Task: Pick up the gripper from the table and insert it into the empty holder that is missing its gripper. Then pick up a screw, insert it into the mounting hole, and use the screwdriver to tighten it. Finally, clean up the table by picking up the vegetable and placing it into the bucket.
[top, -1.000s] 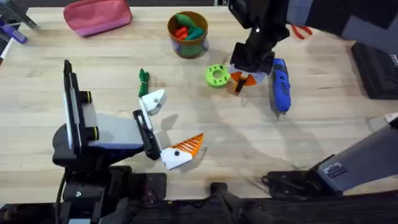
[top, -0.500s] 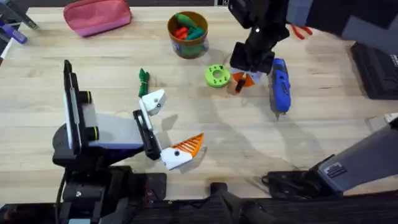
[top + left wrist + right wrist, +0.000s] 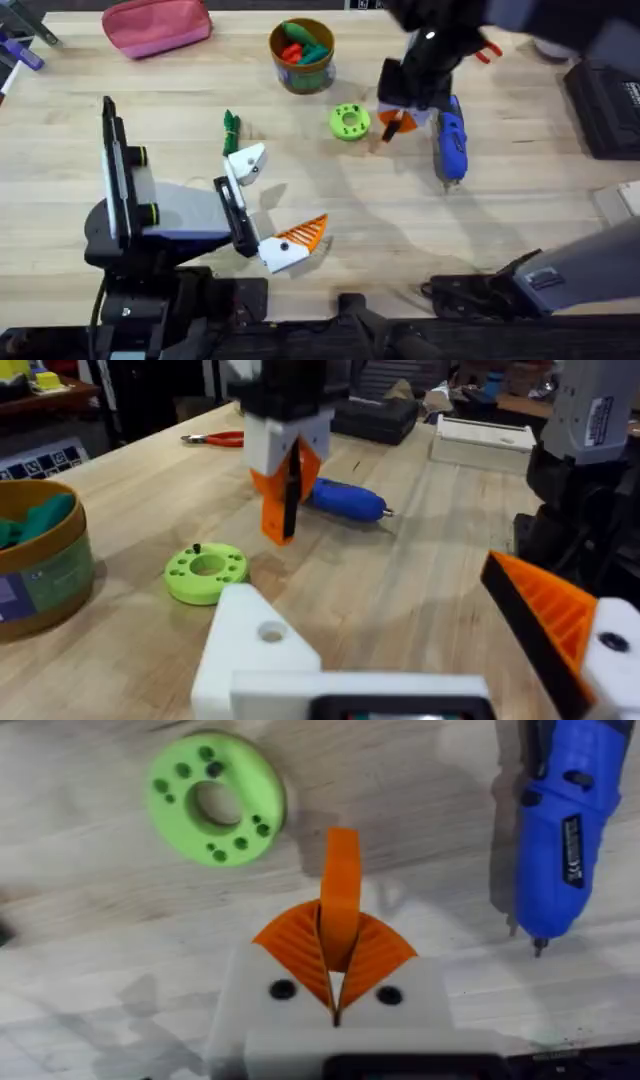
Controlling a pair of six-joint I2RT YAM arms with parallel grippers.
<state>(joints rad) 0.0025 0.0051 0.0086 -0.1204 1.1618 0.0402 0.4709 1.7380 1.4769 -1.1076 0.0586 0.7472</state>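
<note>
Pickup is made: the right arm's end effector [image 3: 338,960], white with orange ribbed pads, is clenched on the small orange ribbed wedge-shaped gripper [image 3: 341,885], carrying it clear of the pale wooden tabletop [image 3: 420,230] on the far right, between the round green disc [image 3: 349,122] and the bright blue pen-shaped screwdriver [image 3: 450,140]. From the left wrist view, the wedge [image 3: 283,495] hangs tip-down, apparently off the wood. Over on the near left, the left arm's end effector [image 3: 268,205] sits spread and empty-handed; its farther white angular plastic holder [image 3: 246,162] is the bare one, its nearer finger wearing an orange pad [image 3: 305,234]. To do this well, I'd say carry the wedge left and nearward at that height, clearing the disc, turn it to match the holder's slope, then slide it on gently and squarely. The slim dark-green toy vegetable [image 3: 231,127] lies just beyond that holder, with the round brown bucket [image 3: 302,55] farther back.
</note>
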